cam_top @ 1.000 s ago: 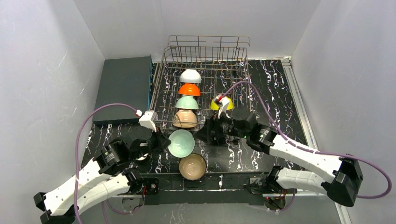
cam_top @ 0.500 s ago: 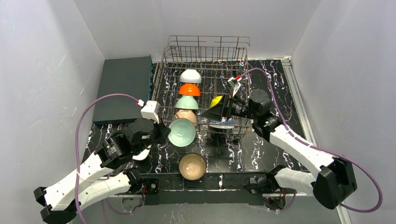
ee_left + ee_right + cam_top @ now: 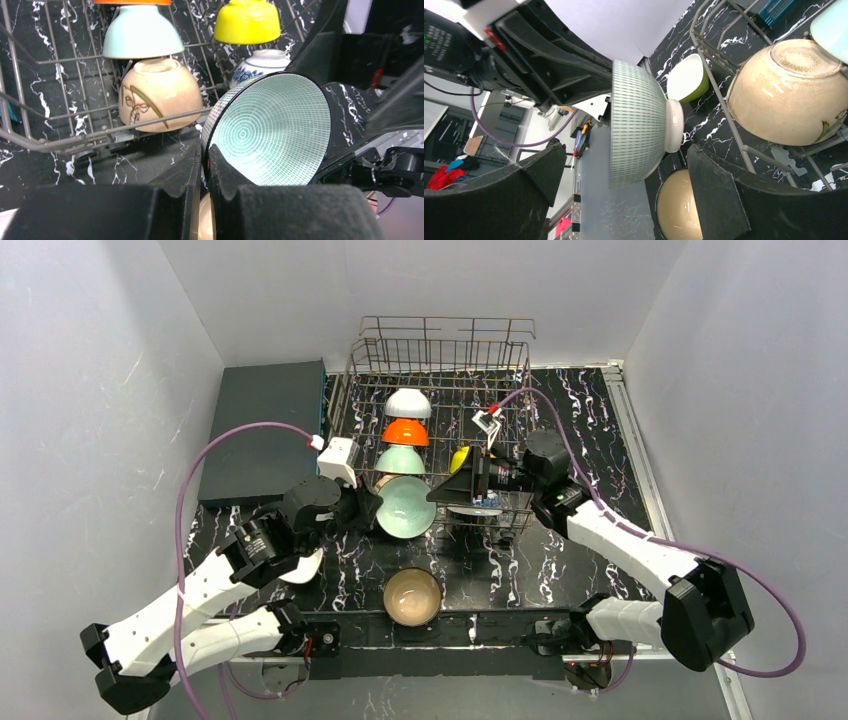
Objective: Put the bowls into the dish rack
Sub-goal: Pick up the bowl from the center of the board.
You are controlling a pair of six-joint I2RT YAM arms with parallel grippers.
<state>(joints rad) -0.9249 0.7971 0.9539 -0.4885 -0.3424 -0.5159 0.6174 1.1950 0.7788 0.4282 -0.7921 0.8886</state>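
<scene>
Top view: the left gripper (image 3: 366, 508), clenched on the green bowl (image 3: 405, 507), has carried it up to the dish rack's (image 3: 445, 320) front edge, and the right gripper (image 3: 445, 490) has turned to face it.
Left wrist view: the bowl's rim is pinched between the jaws.
Right wrist view: the jaws are spread wide with the bowl ahead between them and no contact visible. This looks like a handover, and the bowl is not yet racked.

— Where's the left pincer (image 3: 372, 510)?
— At the near edge of the dish rack (image 3: 440, 340), clamped on the rim of a pale green bowl (image 3: 405, 507) that is tipped on edge with its hollow showing.
— And the right pincer (image 3: 440, 495)?
— Just right of that bowl, jaws spread wide.
— What's in the rack?
— A white bowl (image 3: 408, 403), an orange bowl (image 3: 405, 431) and a mint bowl (image 3: 400, 460) in a column, with a yellow bowl (image 3: 460, 457) to their right. A tan bowl (image 3: 412, 597) sits upright on the worktop (image 3: 520, 575).
</scene>
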